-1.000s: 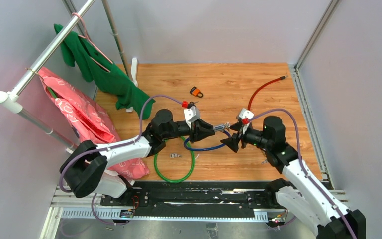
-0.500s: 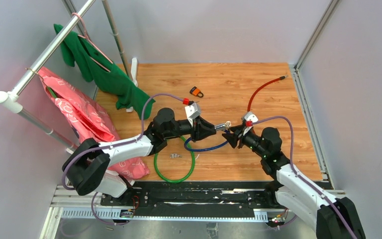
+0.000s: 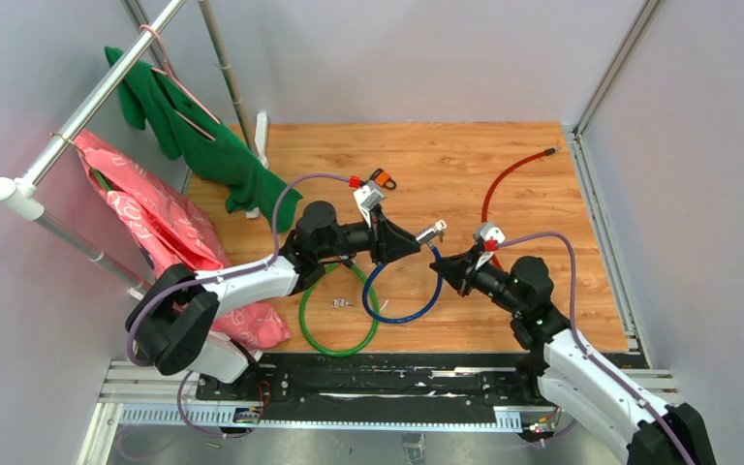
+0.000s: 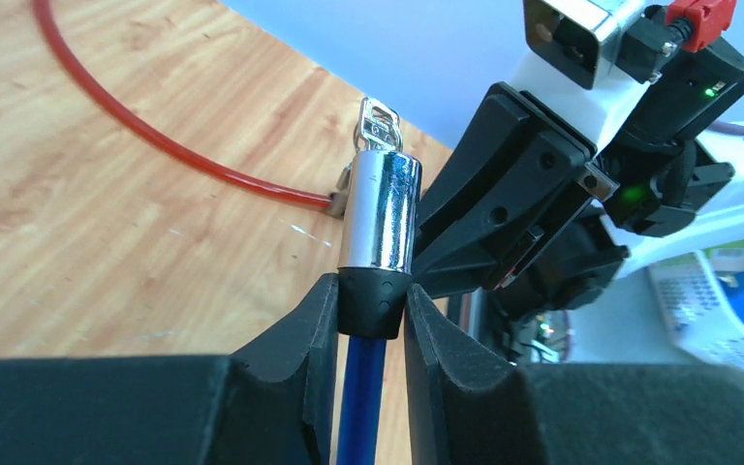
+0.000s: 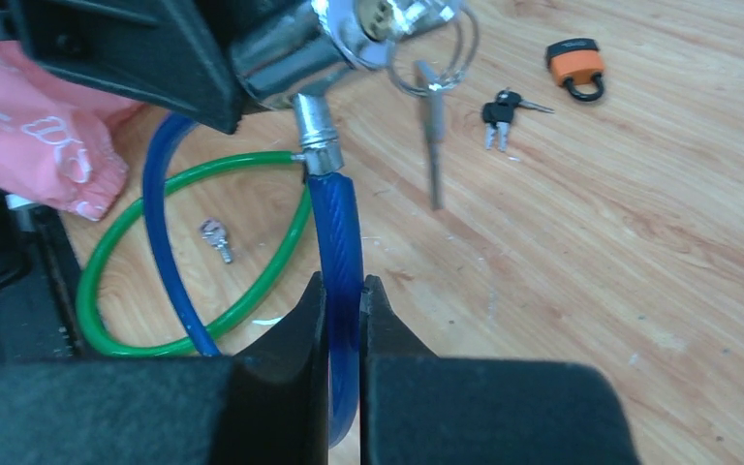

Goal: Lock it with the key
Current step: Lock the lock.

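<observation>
Left gripper (image 4: 373,302) pinches the black collar of the blue cable lock (image 5: 337,228), just below its chrome cylinder (image 4: 378,208), and holds it raised above the middle of the wooden table (image 3: 542,291). Right gripper (image 5: 344,291) is clamped narrowly on the same blue cable, close to its metal end, which meets the cylinder. A key (image 5: 433,155) hangs on a ring from the cylinder's face. A green cable loop (image 3: 339,352) lies on the table beneath. An orange padlock (image 5: 574,66) and a red cable (image 3: 504,184) lie farther back.

Wood-grain tabletop (image 3: 446,155), grey walls (image 3: 397,58), clothes rail (image 3: 97,94) at left.
</observation>
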{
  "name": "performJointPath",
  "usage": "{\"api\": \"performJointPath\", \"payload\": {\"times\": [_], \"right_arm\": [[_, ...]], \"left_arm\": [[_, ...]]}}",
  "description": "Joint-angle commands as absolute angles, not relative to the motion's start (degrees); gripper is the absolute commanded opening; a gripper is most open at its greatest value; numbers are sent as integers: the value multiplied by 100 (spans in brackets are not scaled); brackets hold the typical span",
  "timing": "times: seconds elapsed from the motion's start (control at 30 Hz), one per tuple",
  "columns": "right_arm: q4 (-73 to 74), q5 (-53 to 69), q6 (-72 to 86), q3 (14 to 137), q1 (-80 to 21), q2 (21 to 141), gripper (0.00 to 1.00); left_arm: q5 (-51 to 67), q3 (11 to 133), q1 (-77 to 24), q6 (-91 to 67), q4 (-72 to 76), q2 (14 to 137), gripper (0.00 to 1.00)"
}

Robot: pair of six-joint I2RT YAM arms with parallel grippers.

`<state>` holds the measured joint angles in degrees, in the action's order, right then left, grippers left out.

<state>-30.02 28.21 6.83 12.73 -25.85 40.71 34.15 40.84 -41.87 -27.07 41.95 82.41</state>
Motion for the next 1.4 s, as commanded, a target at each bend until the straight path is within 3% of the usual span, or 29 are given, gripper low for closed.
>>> {"api": "performJointPath", "payload": {"times": [0.0, 0.23, 0.5, 0.67, 0.93, 1.1, 1.37], "right_arm": [[-2738, 2734, 992, 1736, -3003, 3553, 0], [-2948, 2677, 961, 1572, -3109, 3102, 0], [-2842, 2716, 274, 2203, -3107, 3378, 0], [-2934, 2750, 198, 2460, -3147, 3887, 0], [-3036, 2263, -472, 2138, -3206, 3715, 0], [-4298, 1755, -825, 1884, -3418, 4228, 0], [-4870, 1505, -1123, 1917, -3477, 4830, 0]], "left_arm": [[3913, 4215, -4050, -3650, 4182, 8428, 0], [4445, 4373, -3964, -3878, 4548, 8464, 0], [5074, 4627, -4142, -2352, 3751, 8387, 0], [4794, 4615, -4274, -1781, 3296, 8351, 0], [4290, 4431, -4388, 177, 2402, 8154, 0], [4000, 4673, -4395, 1209, 2242, 8016, 0], [3578, 4865, -4402, 2352, 1101, 8002, 0]]}}
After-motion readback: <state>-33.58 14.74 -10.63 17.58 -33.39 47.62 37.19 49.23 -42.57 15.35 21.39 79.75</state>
